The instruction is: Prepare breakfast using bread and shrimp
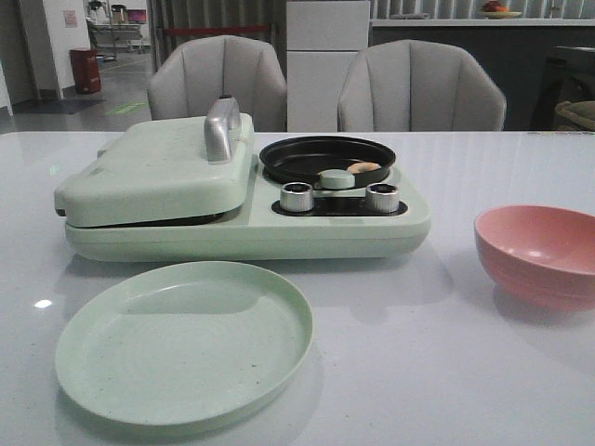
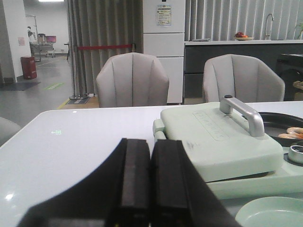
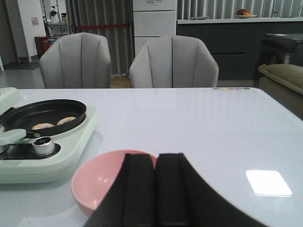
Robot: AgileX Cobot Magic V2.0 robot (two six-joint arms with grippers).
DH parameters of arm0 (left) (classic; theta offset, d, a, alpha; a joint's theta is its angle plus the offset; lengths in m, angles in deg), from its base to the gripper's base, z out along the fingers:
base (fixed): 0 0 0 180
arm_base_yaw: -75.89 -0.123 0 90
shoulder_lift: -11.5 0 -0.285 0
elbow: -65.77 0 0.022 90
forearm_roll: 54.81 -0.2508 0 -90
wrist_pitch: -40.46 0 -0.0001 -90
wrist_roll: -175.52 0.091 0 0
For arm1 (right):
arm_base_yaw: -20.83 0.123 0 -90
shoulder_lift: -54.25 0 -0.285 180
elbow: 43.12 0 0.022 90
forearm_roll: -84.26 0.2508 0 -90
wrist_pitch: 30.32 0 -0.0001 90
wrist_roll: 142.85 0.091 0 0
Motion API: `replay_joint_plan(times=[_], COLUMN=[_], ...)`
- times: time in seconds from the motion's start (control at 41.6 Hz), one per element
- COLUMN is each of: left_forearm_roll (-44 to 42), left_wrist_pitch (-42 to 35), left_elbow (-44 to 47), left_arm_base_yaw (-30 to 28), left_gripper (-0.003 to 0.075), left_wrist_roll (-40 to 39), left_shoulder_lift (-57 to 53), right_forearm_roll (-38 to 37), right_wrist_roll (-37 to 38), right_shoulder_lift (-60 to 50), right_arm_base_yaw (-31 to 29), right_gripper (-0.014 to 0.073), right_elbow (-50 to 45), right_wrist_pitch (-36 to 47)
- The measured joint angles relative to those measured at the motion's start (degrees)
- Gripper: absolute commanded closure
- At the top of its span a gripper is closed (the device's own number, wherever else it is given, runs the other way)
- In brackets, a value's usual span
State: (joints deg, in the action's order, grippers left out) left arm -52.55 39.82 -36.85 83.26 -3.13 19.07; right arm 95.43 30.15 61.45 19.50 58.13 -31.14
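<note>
a: shrimp (image 1: 363, 167) location?

b: in the black round pan (image 1: 327, 156) on the right half of the pale green breakfast maker (image 1: 244, 197). right wrist view shows two pale orange pieces side by side in that pan, left wrist view shows them at the pan's edge.

a: bread?

b: can't see any. sandwich-press lid (image 1: 155, 169) on the left half is down, silver handle (image 1: 221, 127) on top. whatever's under it is hidden.

a: grippers?

b: left gripper (image 2: 150, 177) has its fingers pressed together, nothing between them, over bare white table (image 1: 418, 353) just beside the maker's left end. right gripper (image 3: 157, 189) same, fingers together, empty, above the near side of the pink bowl (image 1: 539, 253).

a: plate?

b: pale green round plate (image 1: 184, 341) just in front of the maker, nothing on it. bowl is right of the maker, apart from it. two silver knobs (image 1: 297, 197) below the pan.
</note>
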Motion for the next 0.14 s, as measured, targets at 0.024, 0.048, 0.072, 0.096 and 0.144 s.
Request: replay_joint_plan(times=[0.024, 0.048, 0.072, 0.096, 0.144], left_forearm_roll=[0.0, 0.0, 0.0, 0.0, 0.0], left_wrist_pitch=[0.0, 0.0, 0.0, 0.0, 0.0], left_elbow=[0.0, 0.0, 0.0, 0.0, 0.0], left_arm_base_yaw=[0.0, 0.0, 0.0, 0.0, 0.0], left_gripper=[0.0619, 0.0619, 0.0619, 0.0619, 0.0619], left_wrist_roll=[0.0, 0.0, 0.0, 0.0, 0.0], left_shoulder_lift=[0.0, 0.0, 0.0, 0.0, 0.0], right_forearm_roll=[0.0, 0.0, 0.0, 0.0, 0.0], right_wrist_roll=[0.0, 0.0, 0.0, 0.0, 0.0], right_shoulder_lift=[0.0, 0.0, 0.0, 0.0, 0.0], right_arm_base_yaw=[0.0, 0.0, 0.0, 0.0, 0.0], right_gripper=[0.0571, 0.0571, 0.0571, 0.0571, 0.0571], right_elbow=[0.0, 0.0, 0.0, 0.0, 0.0], right_wrist_pitch=[0.0, 0.0, 0.0, 0.0, 0.0])
